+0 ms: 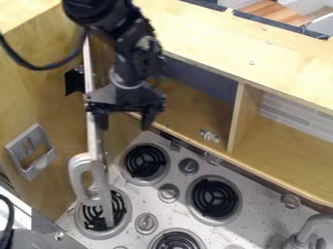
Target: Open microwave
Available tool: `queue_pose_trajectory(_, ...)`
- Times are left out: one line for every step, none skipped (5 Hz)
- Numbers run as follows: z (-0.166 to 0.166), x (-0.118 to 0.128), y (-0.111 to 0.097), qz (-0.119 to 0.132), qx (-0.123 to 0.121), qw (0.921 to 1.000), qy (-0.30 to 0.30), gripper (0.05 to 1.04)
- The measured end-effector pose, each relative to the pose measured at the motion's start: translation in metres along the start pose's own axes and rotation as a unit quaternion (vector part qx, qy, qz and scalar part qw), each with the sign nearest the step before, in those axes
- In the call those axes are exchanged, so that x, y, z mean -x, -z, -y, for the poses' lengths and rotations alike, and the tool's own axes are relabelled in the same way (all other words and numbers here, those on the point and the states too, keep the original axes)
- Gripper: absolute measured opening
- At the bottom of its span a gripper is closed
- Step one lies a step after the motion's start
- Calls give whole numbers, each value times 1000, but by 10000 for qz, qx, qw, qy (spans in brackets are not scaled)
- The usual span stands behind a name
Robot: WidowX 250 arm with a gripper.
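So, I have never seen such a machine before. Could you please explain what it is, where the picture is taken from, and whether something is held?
The machine is a black robot arm, hanging in from the top edge. The one picture comes from a fixed camera looking down at a slant. The arm ends in two jaws, which stand apart; I see nothing held between them. Beside them, the microwave's door stands open, seen almost edge-on, with a grey handle. Below is a toy stove with black coils and round knobs. A tap is at lower right.
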State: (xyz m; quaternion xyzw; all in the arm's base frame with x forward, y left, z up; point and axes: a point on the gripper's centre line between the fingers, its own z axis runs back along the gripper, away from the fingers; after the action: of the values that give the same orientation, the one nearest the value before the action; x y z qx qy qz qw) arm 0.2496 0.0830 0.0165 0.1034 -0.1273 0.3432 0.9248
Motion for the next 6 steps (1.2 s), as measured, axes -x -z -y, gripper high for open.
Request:
queue_pose_trajectory(-14, -5, 5, -51, -78, 9998, -149, 998)
queue_pose_trajectory(-31, -9, 8, -85, -185, 9992, -340, 998)
queue_pose_trajectory(-42, -11, 10, -100, -285, 9986, -424, 997)
queue_pose_trajectory(-50, -14, 10, -94, -330, 9980, -537, 997)
queue_pose_trajectory(-52, -15, 10, -85, -340, 9980, -532, 997)
queue_pose_trajectory(-52, -15, 10, -82, -362, 9981, -492, 997)
